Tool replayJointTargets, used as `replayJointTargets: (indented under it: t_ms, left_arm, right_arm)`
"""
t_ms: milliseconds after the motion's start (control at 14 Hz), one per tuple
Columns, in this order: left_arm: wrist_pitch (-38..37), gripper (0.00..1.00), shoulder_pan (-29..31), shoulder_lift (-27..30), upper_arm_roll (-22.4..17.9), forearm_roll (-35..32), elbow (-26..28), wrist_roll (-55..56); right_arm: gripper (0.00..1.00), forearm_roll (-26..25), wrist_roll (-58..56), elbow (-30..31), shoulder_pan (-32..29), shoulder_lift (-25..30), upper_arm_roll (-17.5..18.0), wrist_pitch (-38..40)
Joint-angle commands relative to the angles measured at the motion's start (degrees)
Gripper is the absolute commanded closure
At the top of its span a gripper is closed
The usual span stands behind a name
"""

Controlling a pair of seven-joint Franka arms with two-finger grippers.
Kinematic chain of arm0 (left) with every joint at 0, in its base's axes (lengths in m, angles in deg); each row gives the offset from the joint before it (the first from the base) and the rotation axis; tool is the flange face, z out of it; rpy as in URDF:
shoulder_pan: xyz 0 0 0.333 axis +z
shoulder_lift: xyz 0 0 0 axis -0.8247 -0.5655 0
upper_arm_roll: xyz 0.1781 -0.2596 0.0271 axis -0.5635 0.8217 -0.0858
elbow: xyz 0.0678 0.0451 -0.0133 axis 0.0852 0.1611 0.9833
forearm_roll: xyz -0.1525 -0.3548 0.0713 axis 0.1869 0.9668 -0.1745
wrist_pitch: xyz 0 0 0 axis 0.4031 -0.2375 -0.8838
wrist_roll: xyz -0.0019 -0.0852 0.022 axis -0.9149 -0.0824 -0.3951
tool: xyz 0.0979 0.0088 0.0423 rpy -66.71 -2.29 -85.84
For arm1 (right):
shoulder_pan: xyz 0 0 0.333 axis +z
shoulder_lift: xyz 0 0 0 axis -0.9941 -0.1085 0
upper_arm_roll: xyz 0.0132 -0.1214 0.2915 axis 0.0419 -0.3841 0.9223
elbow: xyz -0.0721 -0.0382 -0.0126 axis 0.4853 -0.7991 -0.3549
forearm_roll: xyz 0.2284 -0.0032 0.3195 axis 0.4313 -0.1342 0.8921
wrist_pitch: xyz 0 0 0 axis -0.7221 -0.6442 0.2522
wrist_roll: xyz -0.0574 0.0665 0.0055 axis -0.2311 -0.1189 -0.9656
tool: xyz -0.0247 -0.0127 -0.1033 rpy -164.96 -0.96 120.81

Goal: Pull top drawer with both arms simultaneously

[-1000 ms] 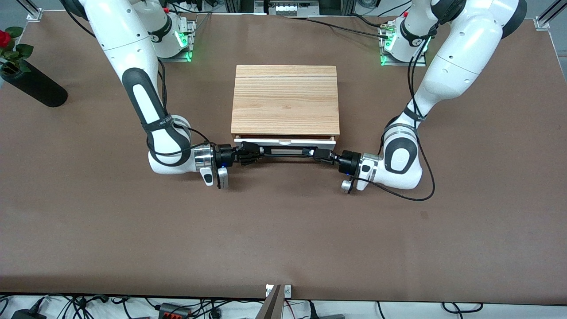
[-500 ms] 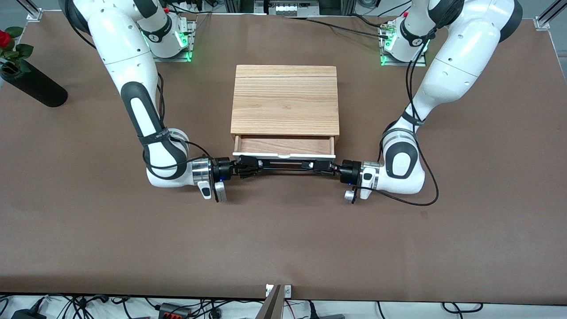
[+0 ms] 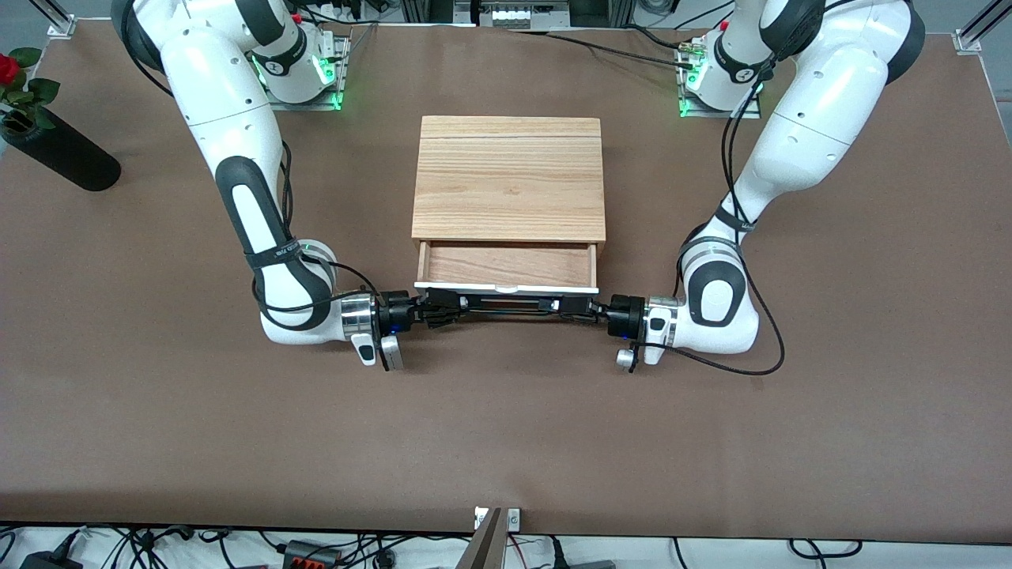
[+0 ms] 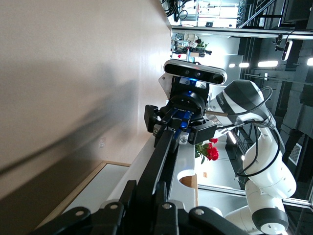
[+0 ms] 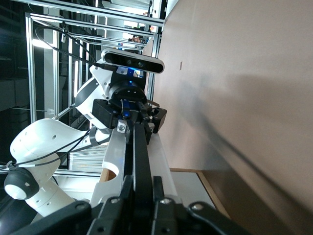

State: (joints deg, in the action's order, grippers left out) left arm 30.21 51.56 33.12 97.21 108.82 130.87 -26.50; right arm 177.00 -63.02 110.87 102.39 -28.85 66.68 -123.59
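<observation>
I was at the end of the pull. The top drawer [image 3: 507, 267] stood partly out of the wooden box [image 3: 508, 178] at the middle of the table [image 3: 506, 427], its white front toward the front camera and its bare wooden tray showing, empty. The left gripper [image 3: 571, 305] was pinched on the black bar handle [image 3: 506, 303] at the end toward the left arm [image 3: 798, 134]; the right gripper [image 3: 439, 304] was pinched on it at the end toward the right arm [image 3: 229, 134]. Both sat well above the table top, just in front of the drawer's front panel.

I judged the drawer drawn far enough, so the next move called for both hands to open and let go of the bar.

The front view gave me the opening and the tray and showed the fingers of both grippers on the bar. Each wrist view showed this up close: the bar running straight from one set of clamped fingers [image 4: 146, 205] to the other gripper on its other end. A vase with a rose [image 3: 55, 154] stood well apart, at the right arm's end.
</observation>
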Motion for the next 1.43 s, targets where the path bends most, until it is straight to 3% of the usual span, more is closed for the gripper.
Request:
replayJointTargets:
  t_ms: [0, 143, 214, 429, 500, 714, 1071, 1357]
  left_arm:
    - [1.26, 0.84, 0.04, -0.96, -1.03, 1.33, -2.48, 1.42]
    - [1.26, 0.41, 0.04, -0.87, -1.03, 1.33, -2.48, 1.77]
    - [1.35, 0.04, 0.04, -0.87, -1.03, 1.15, -2.48, 1.25]
    - [1.35, 0.00, 0.13, -0.60, -1.29, 0.80, -2.57, -0.07]
    - [1.26, 0.00, 0.22, -0.52, -2.16, 0.62, -3.53, 0.10]
    - [0.83, 0.00, 0.30, 0.10, -3.23, -12.42, -9.23, 2.90]
    - [0.30, 0.00, 1.01, 7.98, -4.89, -31.76, -10.48, 13.01]
    - [-7.24, 0.00, 3.11, 16.16, -5.86, -51.10, -10.22, 20.39]
  right_arm:
    - [0.00, -1.38, -2.14, -2.41, -1.48, -1.86, -0.60, -1.20]
    - [0.00, -2.87, -1.62, -2.41, -2.53, -1.16, -0.96, -1.02]
    - [0.00, -3.05, -1.62, -2.41, -2.71, -1.16, -0.96, -1.02]
    - [0.00, -4.19, 2.31, -2.41, -2.62, 1.56, -1.04, -1.11]
    - [0.00, -6.72, 5.12, -2.41, -2.62, 3.05, -1.22, -1.29]
    - [0.00, -17.60, 12.86, -5.12, -2.10, 6.13, -4.81, -1.20]
    - [0.00, -45.19, 20.78, -8.21, -2.36, 10.70, -6.49, -1.20]
    - [0.00, -71.81, 22.11, -7.78, -1.83, 14.48, -7.63, 1.07]
